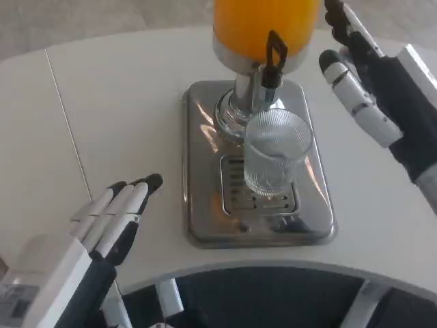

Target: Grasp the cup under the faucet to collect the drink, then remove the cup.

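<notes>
Clear ribbed glass cup [276, 154] stands upright, mouth upward, on the slotted drip grille of a polished steel dispenser base [205, 171], directly beneath the black-handled faucet [273, 65] of an orange drink tank [263, 24]; no writing is legible. Bare white table [116, 102] flanks the base on both sides. The left hand [113, 219] hovers above the table with fingers straight and together, holding nothing; the right hand [365, 85] hovers beside the faucet, fingers apart and empty.

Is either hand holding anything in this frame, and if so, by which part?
Nothing is held. The left hand and right hand are both open, clear of the cup.
</notes>
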